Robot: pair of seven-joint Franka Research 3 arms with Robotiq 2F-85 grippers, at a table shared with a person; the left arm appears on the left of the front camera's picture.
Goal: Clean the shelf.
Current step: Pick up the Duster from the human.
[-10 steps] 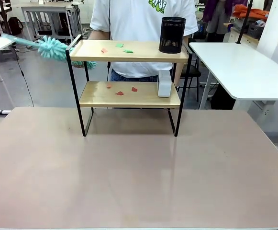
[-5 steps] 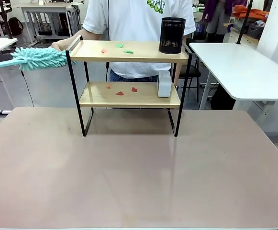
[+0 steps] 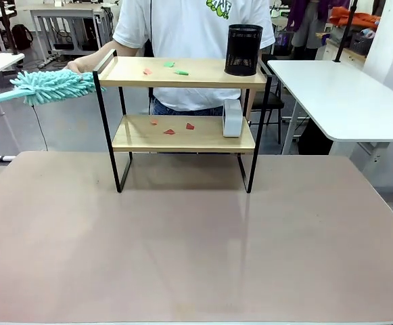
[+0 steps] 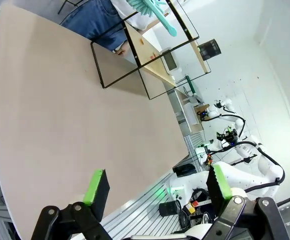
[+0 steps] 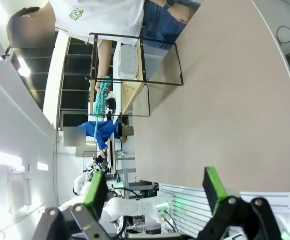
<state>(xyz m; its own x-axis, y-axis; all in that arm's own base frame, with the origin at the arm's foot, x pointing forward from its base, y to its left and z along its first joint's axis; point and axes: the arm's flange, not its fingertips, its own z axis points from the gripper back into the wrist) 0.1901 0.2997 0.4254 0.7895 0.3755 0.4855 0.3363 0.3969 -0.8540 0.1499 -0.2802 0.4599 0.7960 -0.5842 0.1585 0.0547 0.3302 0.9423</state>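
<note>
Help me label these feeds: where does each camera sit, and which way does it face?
Front view: fixed at the robot's side of the table, facing across at the shelf and the person with a teal duster.
Left wrist view: on the left arm, looking past the left gripper, jaws open, toward the shelf.
Right wrist view: likewise past the right gripper, jaws open.
Shared: both wrist views show shelf and duster.

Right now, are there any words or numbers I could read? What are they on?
No text here can be read.
Shirt: a green print, cut off by the picture's top edge and too blurred to read.
Shelf, cup, box: no writing that I can see.
</note>
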